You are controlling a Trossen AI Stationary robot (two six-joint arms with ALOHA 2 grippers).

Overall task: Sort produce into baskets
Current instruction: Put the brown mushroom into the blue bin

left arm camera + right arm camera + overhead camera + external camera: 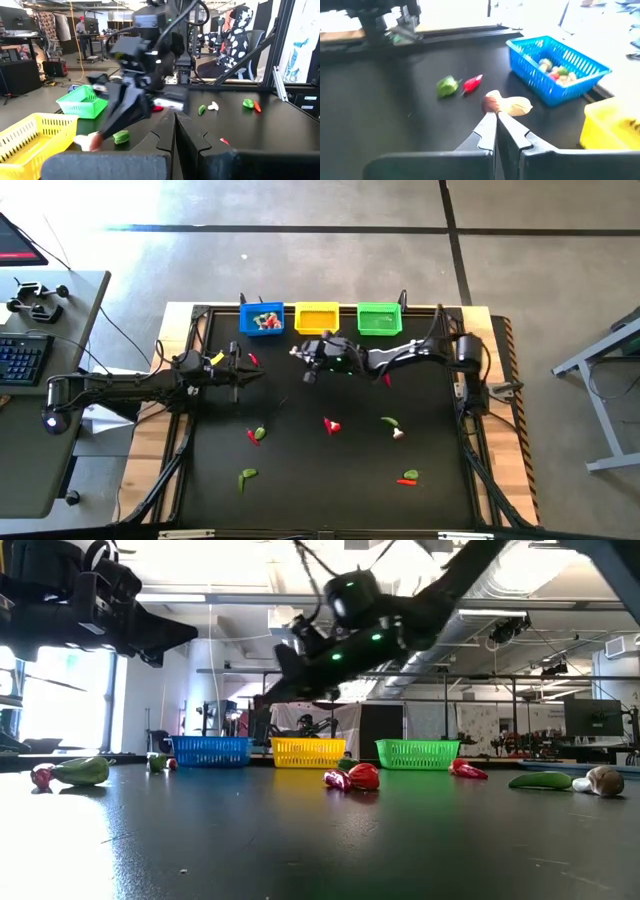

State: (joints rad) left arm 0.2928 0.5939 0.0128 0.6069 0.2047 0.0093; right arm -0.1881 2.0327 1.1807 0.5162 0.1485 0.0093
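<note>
Produce is what is being sorted, and the piece that matters now is a whitish one with a brownish end [506, 105]. It sits right at the tips of the right gripper [493, 115]. That gripper's jaws look pressed together. Whether they nip the edge of the piece or only touch it I cannot tell.

The piece's long axis runs across the line of the jaws, not along it. Its brownish end is nearest the tips and its pale end points away to one side.

Beyond the piece, farther from the jaws, stands the blue basket [535, 82], which already holds several small pieces. The yellow basket [612, 125] is close beside the jaws on the same side. The green basket [379, 318] is on the far side of the yellow one.

A green piece [447, 86] and a red piece [472, 82] lie together on the dark surface [380, 115], ahead of the jaws and off to the other side.

The left gripper [240, 370] waits farther off with its jaws pressed together and empty, so the right arm is plainly the nearer one. My judgement is that the coming move depends on which basket is meant, since the yellow one is the shorter reach from these jaws and the blue one is ahead and off to the right
</note>
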